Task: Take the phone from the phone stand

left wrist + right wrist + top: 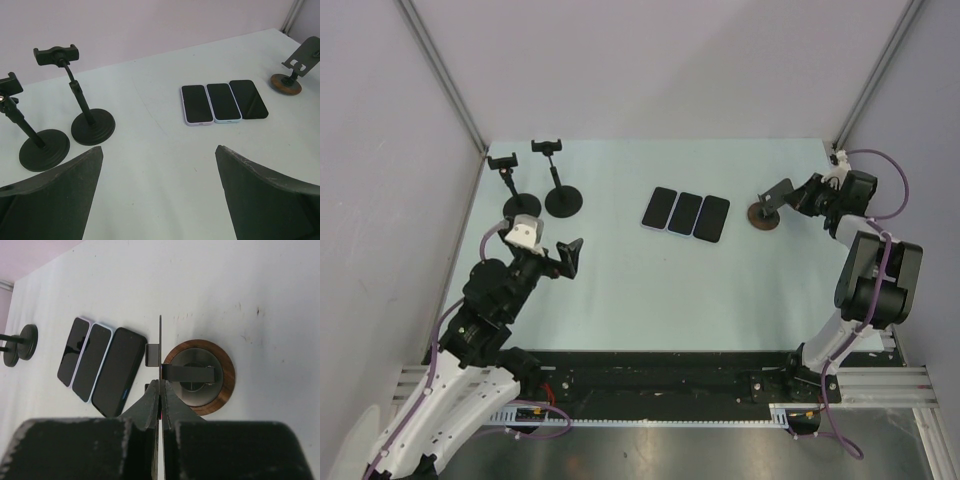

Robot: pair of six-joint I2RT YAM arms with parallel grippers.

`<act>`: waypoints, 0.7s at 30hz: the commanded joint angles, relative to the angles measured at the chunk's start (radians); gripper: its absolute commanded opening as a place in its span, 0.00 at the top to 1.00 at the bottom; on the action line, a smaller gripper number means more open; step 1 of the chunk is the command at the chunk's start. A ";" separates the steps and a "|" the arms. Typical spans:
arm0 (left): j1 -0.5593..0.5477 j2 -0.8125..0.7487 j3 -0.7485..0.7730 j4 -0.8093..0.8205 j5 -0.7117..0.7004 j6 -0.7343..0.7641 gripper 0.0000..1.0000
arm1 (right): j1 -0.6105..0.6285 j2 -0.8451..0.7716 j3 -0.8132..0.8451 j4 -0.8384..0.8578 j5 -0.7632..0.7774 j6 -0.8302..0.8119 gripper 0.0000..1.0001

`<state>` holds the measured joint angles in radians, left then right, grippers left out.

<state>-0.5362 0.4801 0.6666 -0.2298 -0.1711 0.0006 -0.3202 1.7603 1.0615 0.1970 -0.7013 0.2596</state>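
Observation:
The phone stand (pixel 763 214) has a round wooden base and a thin tilted plate; no phone is on it. It also shows in the right wrist view (pixel 200 375) and the left wrist view (pixel 290 80). My right gripper (pixel 788 194) (pixel 160 384) is shut on the edge of the stand's plate. Three dark phones (pixel 686 213) lie flat side by side on the table, left of the stand; they also show in the left wrist view (pixel 223 102) and the right wrist view (pixel 100 365). My left gripper (pixel 571 256) (pixel 159 148) is open and empty above the table.
Two black clamp-top stands (pixel 563 200) (pixel 521 206) with round bases stand at the back left; they show in the left wrist view too (pixel 92 127) (pixel 44 149). Walls enclose the table on three sides.

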 commanded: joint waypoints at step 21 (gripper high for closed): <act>-0.263 0.360 0.174 0.020 0.082 -0.131 0.00 | 0.481 -0.505 -0.123 -0.094 0.059 0.081 1.00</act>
<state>-0.7105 0.7818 0.7601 -0.2352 -0.0029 -0.1078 0.0978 1.3071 0.9463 0.1154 -0.6594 0.3107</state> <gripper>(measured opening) 0.996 0.011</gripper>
